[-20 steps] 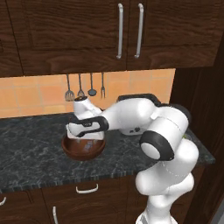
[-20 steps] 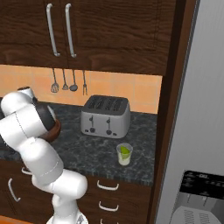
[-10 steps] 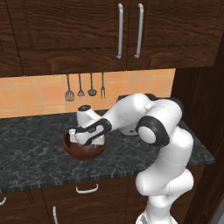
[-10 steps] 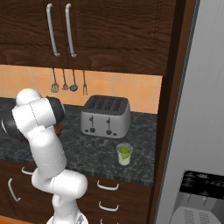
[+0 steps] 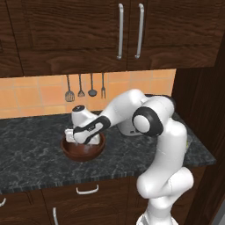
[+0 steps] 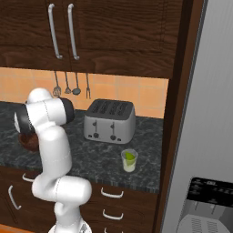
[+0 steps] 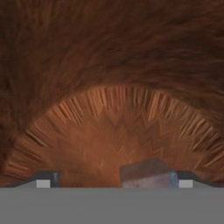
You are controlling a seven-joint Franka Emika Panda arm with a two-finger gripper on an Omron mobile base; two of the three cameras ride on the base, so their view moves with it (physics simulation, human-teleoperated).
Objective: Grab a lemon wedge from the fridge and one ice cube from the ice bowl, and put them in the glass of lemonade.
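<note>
The hand has dipped into the dark reddish-brown wooden ice bowl (image 5: pixel 82 150), and my gripper (image 5: pixel 81 140) is down inside its rim. In the hand view the bowl's grained floor (image 7: pixel 109 131) lies close ahead. The gripper (image 7: pixel 114 180) is open, its fingertips (image 7: pixel 43 180) far apart. Between them, nearer the right tip, a pale grey ice cube (image 7: pixel 146 173) rests, not clamped. The glass of lemonade (image 6: pixel 129 160) stands on the counter in front of the toaster, with a bright yellow-green piece (image 6: pixel 130 156) inside it. The grey fridge (image 6: pixel 214 113) rises at the right.
A steel toaster (image 6: pixel 110 120) stands behind the glass. Utensils (image 5: pixel 80 88) hang on the tiled wall behind the bowl. Dark cabinets with long handles (image 5: pixel 129 30) hang overhead. The arm's elbow (image 5: pixel 147 123) arches over the counter right of the bowl.
The hand has come down from just above the bowl into it. The elbow has swung higher and nearer the bowl. Glass and toaster have not moved.
</note>
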